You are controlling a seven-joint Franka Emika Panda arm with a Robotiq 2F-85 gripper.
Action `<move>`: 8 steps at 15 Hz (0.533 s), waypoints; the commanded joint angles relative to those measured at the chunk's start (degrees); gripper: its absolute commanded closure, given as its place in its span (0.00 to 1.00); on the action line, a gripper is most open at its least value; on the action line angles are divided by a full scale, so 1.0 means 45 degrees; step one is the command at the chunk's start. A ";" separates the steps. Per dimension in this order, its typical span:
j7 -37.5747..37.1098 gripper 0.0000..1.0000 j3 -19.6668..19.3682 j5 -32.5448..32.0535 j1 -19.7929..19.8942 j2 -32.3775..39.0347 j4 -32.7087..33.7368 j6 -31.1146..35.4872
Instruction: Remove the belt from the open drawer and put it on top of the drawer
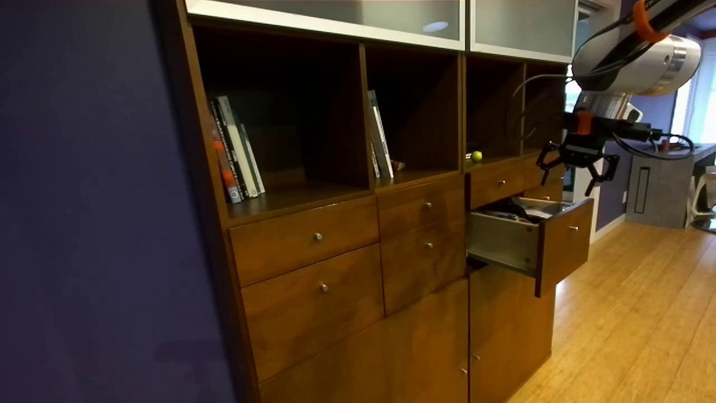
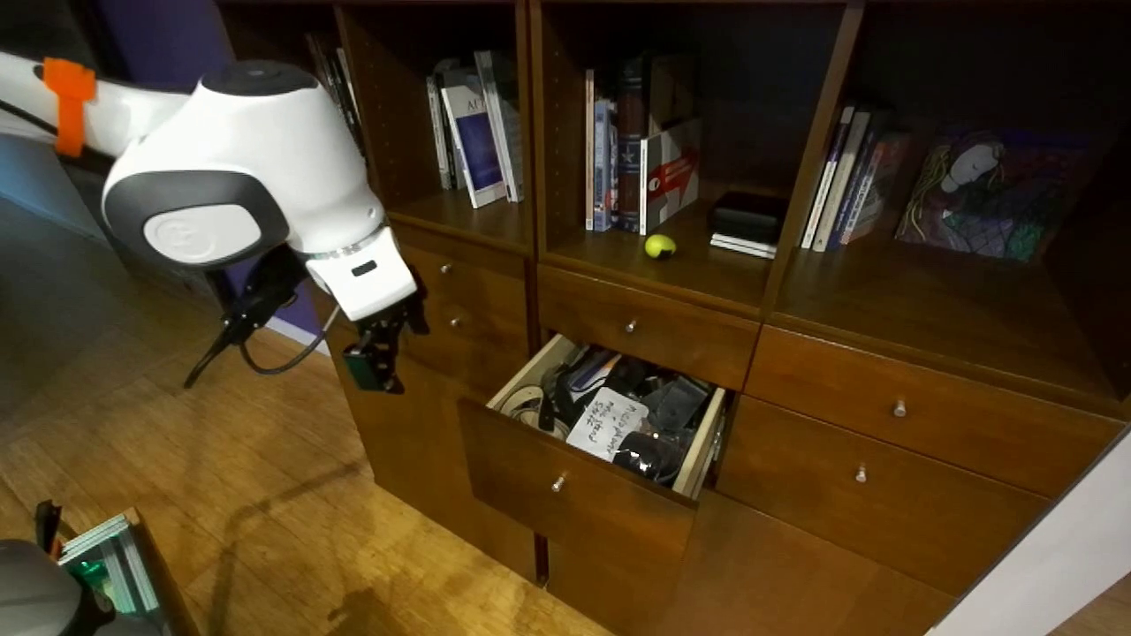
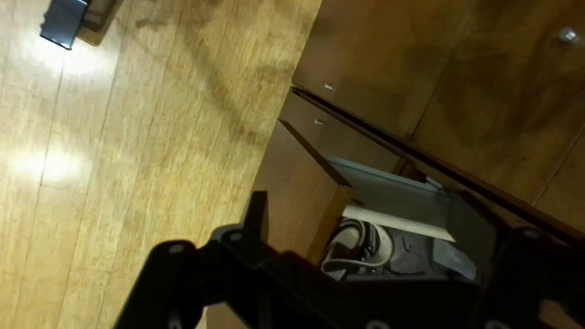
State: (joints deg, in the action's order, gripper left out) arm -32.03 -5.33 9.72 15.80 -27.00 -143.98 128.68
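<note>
The reddish-brown drawer (image 2: 618, 512) is pulled out of the cabinet, its inside packed with odds and ends. Coiled inside its front corner is a cream-coloured belt (image 2: 527, 413); the wrist view shows the belt's loop (image 3: 385, 246) close behind the drawer front (image 3: 297, 183). My gripper (image 1: 566, 187) hangs in the air, higher than the drawer, its fingers spread wide with nothing between them. In an exterior view the gripper (image 2: 380, 378) appears to the left of the drawer, apart from it and the belt. The dark gripper body covers part of the drawer in the wrist view.
Beside the belt, a white handwritten note (image 2: 605, 424), dark pouches and cables fill the drawer. Closed drawers (image 2: 649, 318) sit above and beside it. A shelf over them holds a yellow-green ball (image 2: 659, 246), books (image 2: 618, 159) and a black case (image 2: 747, 217).
</note>
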 commanded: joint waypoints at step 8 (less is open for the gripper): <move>-0.0746 0.00 0.0297 -0.0014 0.0053 0.1440 0.0931 0.1061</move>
State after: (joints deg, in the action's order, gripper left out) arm -32.28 -4.79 9.72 15.47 -25.27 -142.62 130.88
